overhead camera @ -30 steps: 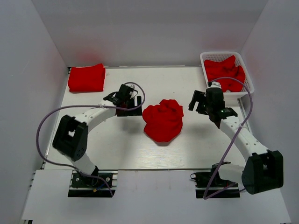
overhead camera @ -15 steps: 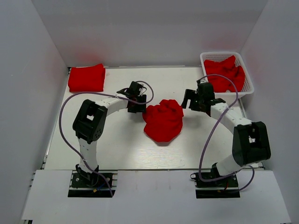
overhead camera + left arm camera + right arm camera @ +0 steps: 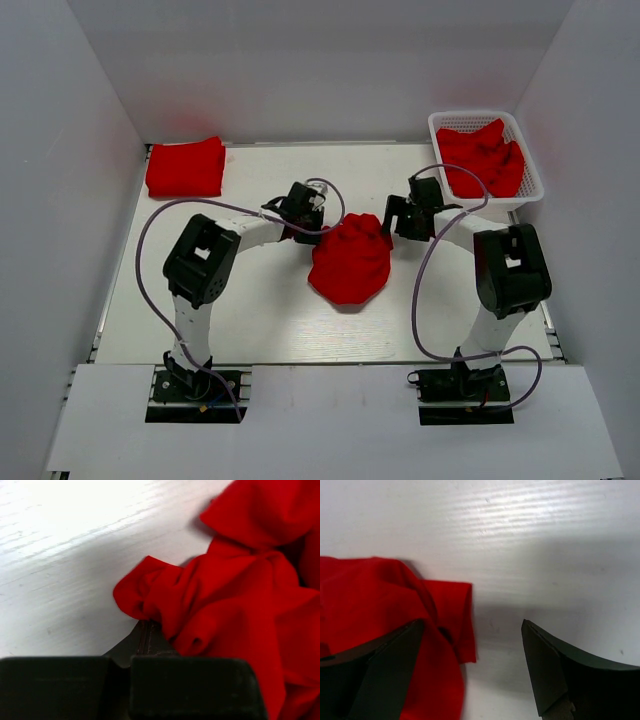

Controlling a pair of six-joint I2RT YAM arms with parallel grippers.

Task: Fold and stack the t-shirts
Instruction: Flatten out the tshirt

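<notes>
A crumpled red t-shirt (image 3: 350, 262) lies in a heap at the table's middle. My left gripper (image 3: 312, 222) is at its upper left edge. In the left wrist view the left gripper (image 3: 144, 626) is shut, with a puckered fold of the t-shirt (image 3: 240, 610) pinched at its tips. My right gripper (image 3: 395, 222) stands open at the heap's upper right. Its left finger (image 3: 390, 655) is over the t-shirt (image 3: 370, 595), its right finger (image 3: 545, 665) over bare table, and a flat corner of cloth lies between them. A folded red t-shirt (image 3: 185, 167) sits at the back left.
A white lattice basket (image 3: 470, 116) at the back right holds more crumpled red t-shirts (image 3: 485, 158). White walls close in the table on the left, back and right. Both arms' cables loop over the table beside the arms.
Both arms have swung inward to the crumpled t-shirt. The left gripper has gone from open to shut at its edge. The right gripper has come down over the opposite corner.
</notes>
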